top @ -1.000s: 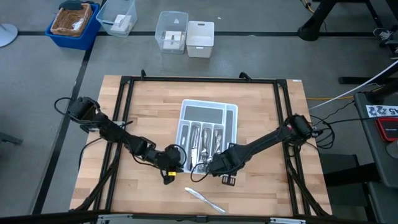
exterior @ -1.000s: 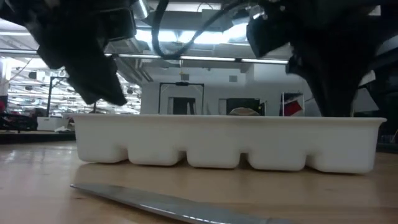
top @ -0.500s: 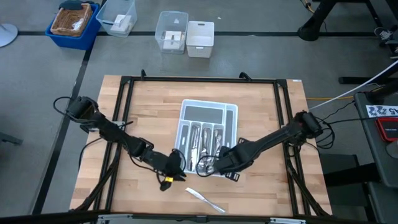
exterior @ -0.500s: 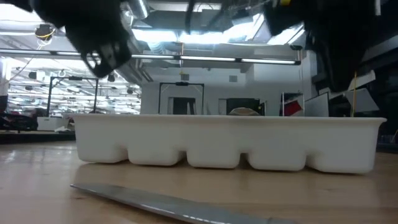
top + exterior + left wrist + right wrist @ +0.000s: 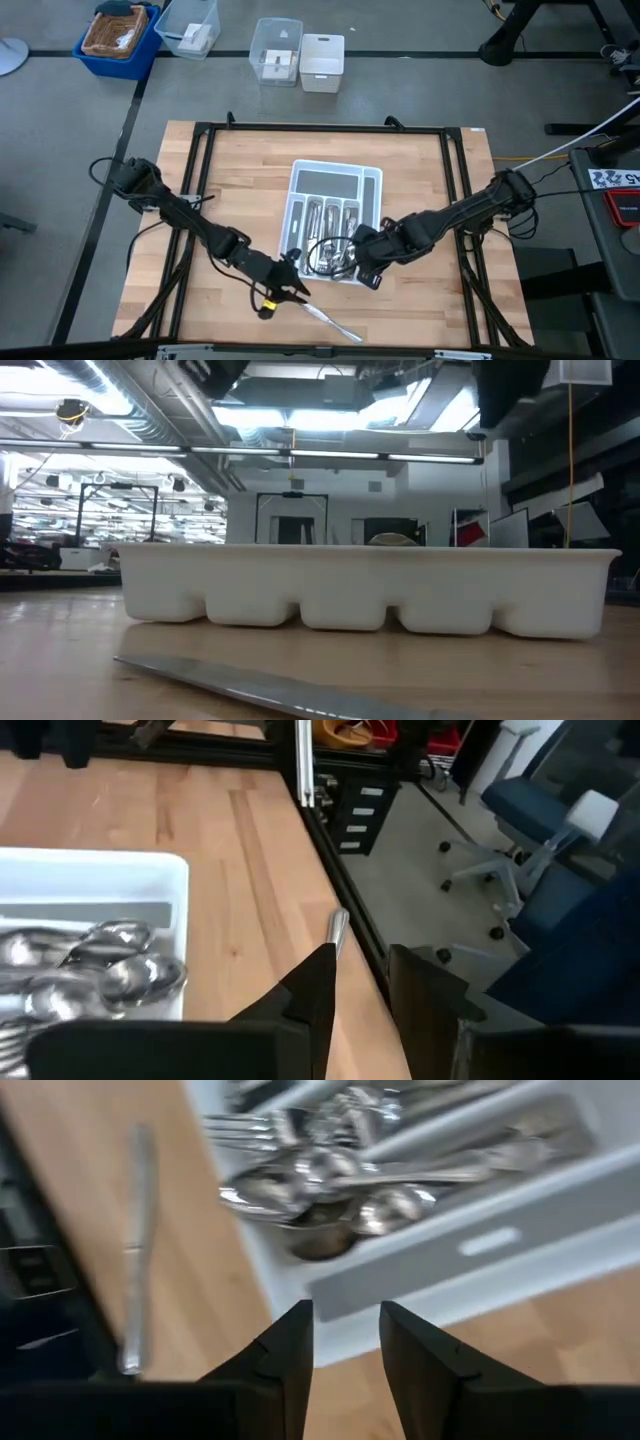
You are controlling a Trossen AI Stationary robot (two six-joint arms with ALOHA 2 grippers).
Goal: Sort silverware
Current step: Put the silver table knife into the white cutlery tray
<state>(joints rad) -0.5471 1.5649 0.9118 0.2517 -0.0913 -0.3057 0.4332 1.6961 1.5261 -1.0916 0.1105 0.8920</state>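
You have the light wooden butcher-block table (image 5: 420, 180) under a black metal frame (image 5: 205, 160). The white plastic divided tray (image 5: 372, 195) sits in the middle of it. Its long slots hold the shiny silver-coloured spoons and forks (image 5: 322, 228); your right wrist view shows spoon bowls (image 5: 330, 1190) piled at the tray's near end.

Your left arm reaches in from the left edge, and the left gripper (image 5: 290, 290) hangs over the bare wood just in front of the tray's near left corner. Its fingers (image 5: 318, 990) stand a narrow gap apart and hold nothing.

Your right gripper (image 5: 362, 262) sits at the tray's near right corner, fingers (image 5: 290, 1345) likewise parted narrowly and empty.

One slim silver table knife (image 5: 328, 319) lies alone on the wood near the front edge, just beside the left gripper.
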